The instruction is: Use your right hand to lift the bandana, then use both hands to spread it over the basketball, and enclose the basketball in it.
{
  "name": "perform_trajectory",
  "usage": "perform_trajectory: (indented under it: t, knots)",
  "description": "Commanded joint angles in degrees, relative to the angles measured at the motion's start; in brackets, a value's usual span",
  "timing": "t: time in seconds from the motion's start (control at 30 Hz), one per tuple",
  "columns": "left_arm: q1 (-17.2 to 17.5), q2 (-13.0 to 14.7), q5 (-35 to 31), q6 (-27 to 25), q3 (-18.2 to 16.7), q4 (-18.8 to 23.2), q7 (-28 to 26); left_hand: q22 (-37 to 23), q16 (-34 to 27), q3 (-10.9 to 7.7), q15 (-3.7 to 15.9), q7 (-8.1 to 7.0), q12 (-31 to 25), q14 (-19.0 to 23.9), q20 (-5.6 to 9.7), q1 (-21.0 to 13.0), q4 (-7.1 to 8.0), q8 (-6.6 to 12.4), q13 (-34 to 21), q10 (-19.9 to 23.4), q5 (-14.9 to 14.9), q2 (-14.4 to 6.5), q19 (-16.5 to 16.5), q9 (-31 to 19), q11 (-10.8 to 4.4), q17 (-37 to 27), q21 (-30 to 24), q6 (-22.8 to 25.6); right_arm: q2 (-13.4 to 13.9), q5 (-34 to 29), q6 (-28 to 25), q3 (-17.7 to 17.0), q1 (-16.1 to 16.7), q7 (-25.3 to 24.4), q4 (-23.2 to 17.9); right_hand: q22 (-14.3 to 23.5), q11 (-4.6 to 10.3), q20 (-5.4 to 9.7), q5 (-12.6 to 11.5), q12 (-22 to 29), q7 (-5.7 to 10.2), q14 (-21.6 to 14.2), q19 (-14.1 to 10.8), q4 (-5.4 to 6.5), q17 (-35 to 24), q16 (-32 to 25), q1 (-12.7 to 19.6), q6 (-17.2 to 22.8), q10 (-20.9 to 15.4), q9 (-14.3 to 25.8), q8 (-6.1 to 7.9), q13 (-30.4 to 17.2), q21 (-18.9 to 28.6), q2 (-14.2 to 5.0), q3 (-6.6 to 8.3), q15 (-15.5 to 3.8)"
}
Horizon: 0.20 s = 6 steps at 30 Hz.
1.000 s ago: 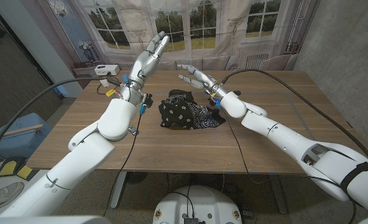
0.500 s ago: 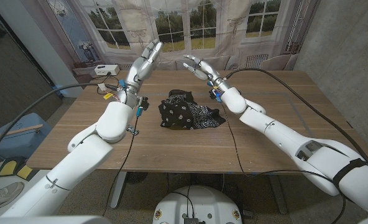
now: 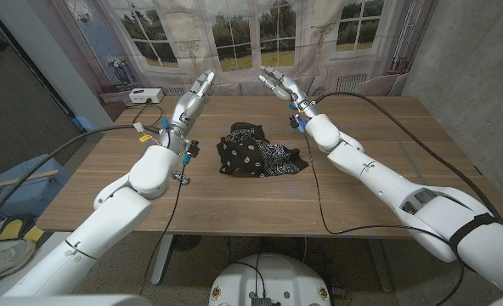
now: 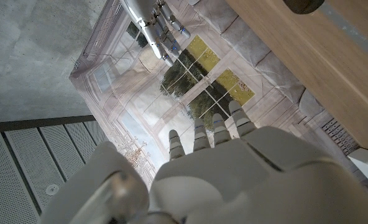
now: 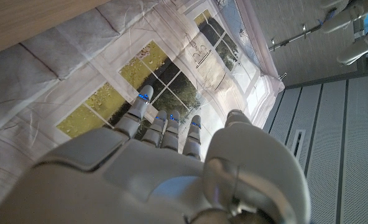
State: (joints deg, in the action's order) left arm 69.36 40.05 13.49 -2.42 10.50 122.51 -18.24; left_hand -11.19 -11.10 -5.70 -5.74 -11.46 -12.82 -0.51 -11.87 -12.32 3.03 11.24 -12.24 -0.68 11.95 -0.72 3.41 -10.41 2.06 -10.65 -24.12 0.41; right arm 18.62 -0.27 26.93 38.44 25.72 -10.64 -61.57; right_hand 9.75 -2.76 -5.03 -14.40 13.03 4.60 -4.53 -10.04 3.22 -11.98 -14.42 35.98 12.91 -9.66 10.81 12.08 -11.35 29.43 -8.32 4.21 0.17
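One bandana (image 3: 257, 153), two hands, left hand (image 3: 199, 89), right hand (image 3: 281, 86), one table (image 3: 387, 170)

Wooden table (image 3: 234, 191), white box (image 3: 138, 95) at its far left corner, window-print backdrop (image 3: 234, 34) behind.

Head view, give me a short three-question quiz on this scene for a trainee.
1. True or false: the right hand is holding the bandana.
2. Multiple choice: where does the bandana lie? A) bunched on the table between the two arms; B) draped over the left hand; C) on the floor.
3. Short answer: what is the state of both hands?

Key:
1. False; it is raised above the table's far side, holding nothing.
2. A.
3. Both are open, fingers apart, lifted off the table and holding nothing.
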Motion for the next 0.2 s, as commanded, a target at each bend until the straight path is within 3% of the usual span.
perform_trajectory:
  t: [0.03, 0.2]
  knots:
    - [-1.2, -0.2, 6.1, 0.5, 2.0, -6.4, 2.6, -0.1, 0.2, -0.41, -0.2, -0.13, 0.0, -0.5, -0.31, -0.4, -0.25, 0.06, -0.1, -0.3, 0.4, -0.8, 0.6, -0.1, 0.12, -0.2, 0.2, 0.3, -0.8, 2.9, -3.1, -2.5, -0.2, -3.6, 1.7, 0.1, -0.31, 0.22, 0.3, 0.4, -0.17, -0.2, -0.1, -0.2, -0.1, -0.1, -0.1, 0.3, -0.4, 0.2, 0.22, -0.1, -0.1, 0.21, 0.09, -0.24]
    - [-1.8, -0.4, 9.0, 0.0, 2.4, -8.9, 2.6, -0.2, 0.3, -0.62, -0.59, 0.09, 0.4, -1.2, -0.3, -0.7, -0.45, -0.43, 0.0, -1.3, 0.4, -1.2, 1.5, -0.1, 0.69, -0.2, 0.7, -0.9, -2.3, 3.7, 0.6, -2.4, -0.5, -5.0, 5.6, 0.1, -0.27, 0.33, 0.6, 0.1, 0.05, 0.2, 0.2, -0.17, -0.1, 0.1, -0.4, -0.3, 0.0, 0.2, -0.14, -0.2, -0.5, 0.23, 0.11, -0.13]
